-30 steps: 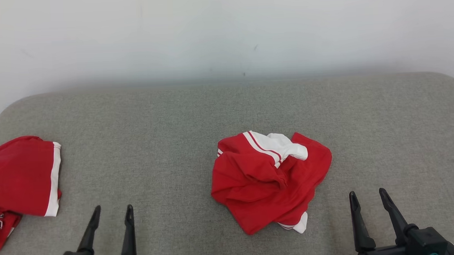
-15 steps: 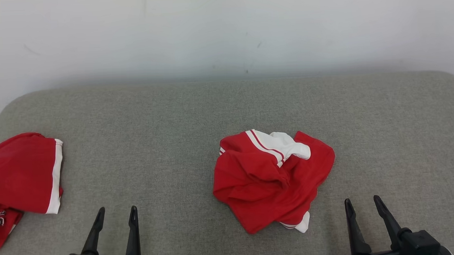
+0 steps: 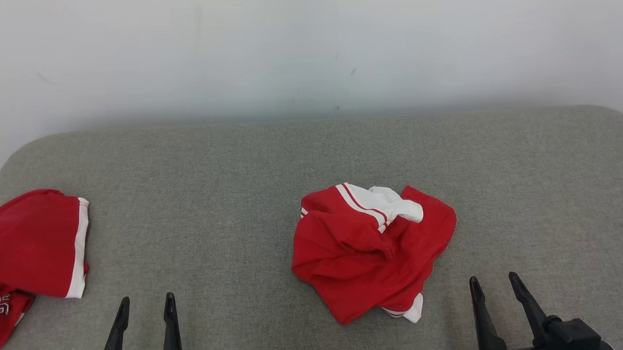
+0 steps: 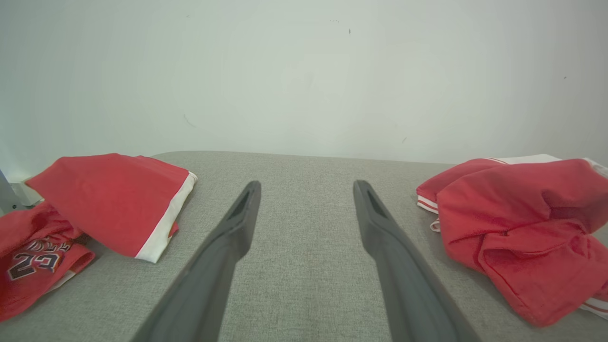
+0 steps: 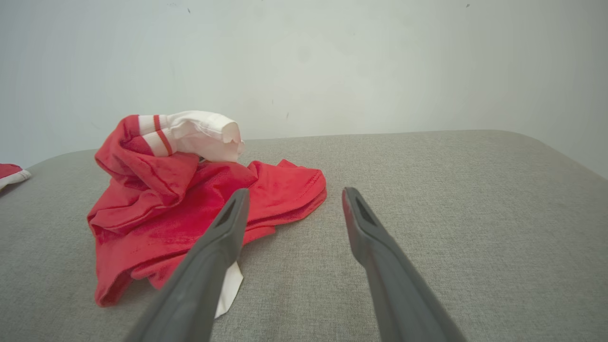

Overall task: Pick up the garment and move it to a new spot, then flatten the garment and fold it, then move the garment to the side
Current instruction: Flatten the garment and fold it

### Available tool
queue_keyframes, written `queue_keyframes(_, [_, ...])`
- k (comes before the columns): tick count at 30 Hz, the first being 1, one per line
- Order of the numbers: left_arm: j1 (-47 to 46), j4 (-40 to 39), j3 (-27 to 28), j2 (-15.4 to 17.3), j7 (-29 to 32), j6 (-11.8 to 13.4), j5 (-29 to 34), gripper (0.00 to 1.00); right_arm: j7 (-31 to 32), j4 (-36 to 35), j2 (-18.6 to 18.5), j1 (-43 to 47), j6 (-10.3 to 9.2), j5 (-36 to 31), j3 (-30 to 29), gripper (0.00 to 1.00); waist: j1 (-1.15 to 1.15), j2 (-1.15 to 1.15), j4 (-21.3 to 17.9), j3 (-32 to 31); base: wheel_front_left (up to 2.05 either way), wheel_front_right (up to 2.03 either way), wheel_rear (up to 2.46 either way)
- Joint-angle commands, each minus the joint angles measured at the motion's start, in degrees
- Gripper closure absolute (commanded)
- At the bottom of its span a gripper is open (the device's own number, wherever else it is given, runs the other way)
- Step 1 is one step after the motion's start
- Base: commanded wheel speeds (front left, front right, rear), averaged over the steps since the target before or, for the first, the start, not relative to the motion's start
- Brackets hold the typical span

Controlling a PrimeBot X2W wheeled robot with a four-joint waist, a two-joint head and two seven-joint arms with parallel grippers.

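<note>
The crumpled red garment lies mid-worktop, its white striped cuff bunched at the twelve o'clock side. The left tool and the right tool both hang at the near edge, empty, fingers spread wide. From the right tool the heap sits near, at about ten o'clock; from the left tool it is well apart, between two and three o'clock. The right arm looks better placed for the pick. The heap's longer axis runs roughly seven to one o'clock
</note>
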Motion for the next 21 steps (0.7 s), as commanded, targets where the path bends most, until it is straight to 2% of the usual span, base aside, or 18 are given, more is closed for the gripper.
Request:
queue_keyframes(1, [1.1, -0.2, 0.4, -0.3, -0.2, -0.3, 0.8, 0.0, -0.1, 0.2, 0.1, 0.5, 0.21, 0.3, 0.2, 0.0, 0.0, 0.0, 0.1, -0.2, 0.0, 0.0, 0.0])
queue_keyframes(21, [0.8, -0.1, 1.8, -0.9, -0.2, -1.0, 1.4, 0.0, -0.1, 0.2, 0.1, 0.5, 0.21, 0.1, 0.7, 0.0, 0.0, 0.0, 0.1, 0.3, 0.0, 0.0, 0.0])
